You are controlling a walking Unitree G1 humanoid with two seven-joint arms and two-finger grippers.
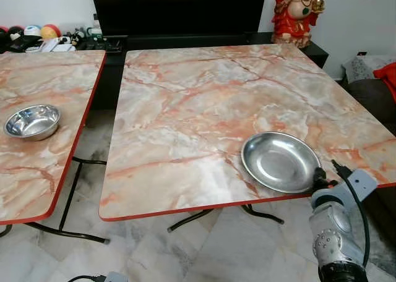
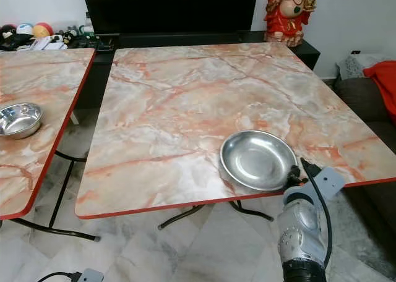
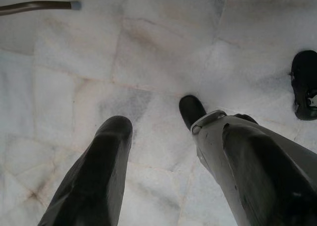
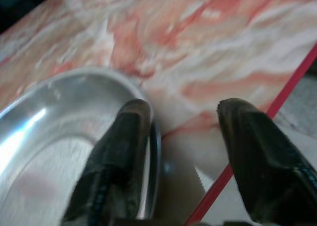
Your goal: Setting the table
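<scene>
2 tables side by side, plate [image 1: 279, 161] on right table [image 1: 204, 96] near its front edge; bowl [image 1: 32, 121] on left table [image 1: 37, 170]

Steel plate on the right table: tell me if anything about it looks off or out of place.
Nothing is damaged or spilled. The steel plate lies flat and empty but sits close to the right table's near red edge. The right tool is open, one finger at its rim. A steel bowl sits on the left table.

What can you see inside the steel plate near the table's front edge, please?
The steel plate holds nothing visible; its bare shiny bottom reflects light. The right gripper is open at its rim, one finger covering a strip of the inside.
</scene>
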